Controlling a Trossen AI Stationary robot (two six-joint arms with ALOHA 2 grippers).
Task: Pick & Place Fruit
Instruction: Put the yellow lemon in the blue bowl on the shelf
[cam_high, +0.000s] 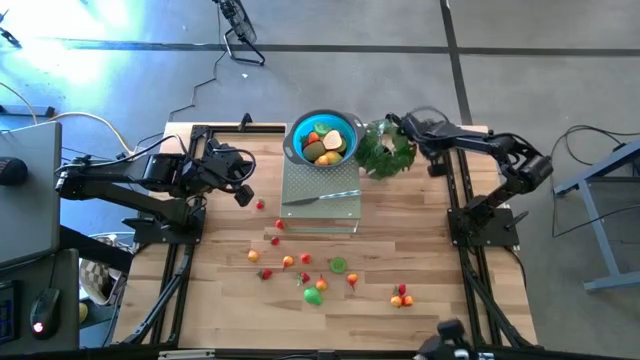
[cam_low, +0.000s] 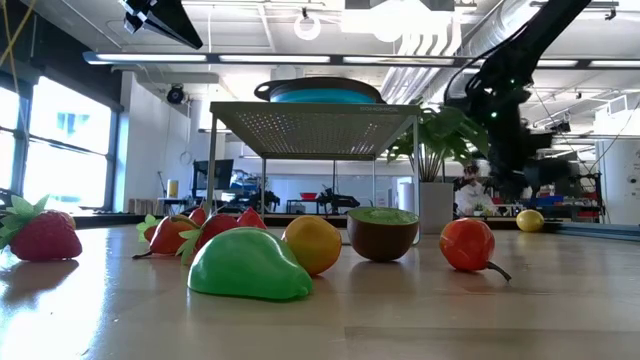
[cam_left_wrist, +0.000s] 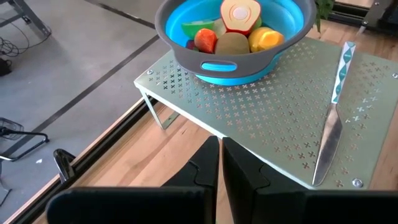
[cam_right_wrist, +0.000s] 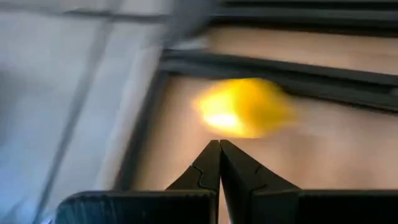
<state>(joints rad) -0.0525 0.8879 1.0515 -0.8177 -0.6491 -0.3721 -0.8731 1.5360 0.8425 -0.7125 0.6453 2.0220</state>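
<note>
Many small toy fruits (cam_high: 313, 296) lie scattered on the wooden table's near half; the low view shows a green one (cam_low: 248, 265), an orange one (cam_low: 312, 243) and a strawberry (cam_low: 40, 232). Several more fruits (cam_left_wrist: 233, 42) lie in the blue bowl (cam_high: 323, 138), which stands on a perforated metal rack (cam_high: 320, 210). My left gripper (cam_high: 243, 193) is shut and empty, left of the rack in the high view. My right gripper (cam_high: 398, 122) is shut by the leafy plant (cam_high: 385, 150). A blurred yellow fruit (cam_right_wrist: 245, 107) lies just past its fingertips (cam_right_wrist: 219, 149).
A slim silver knife (cam_high: 320, 197) lies on the rack in front of the bowl, also in the left wrist view (cam_left_wrist: 333, 118). The arms' dark base frames (cam_high: 160, 230) stand at the table's left and right sides. A yellow fruit (cam_low: 530, 220) lies far right.
</note>
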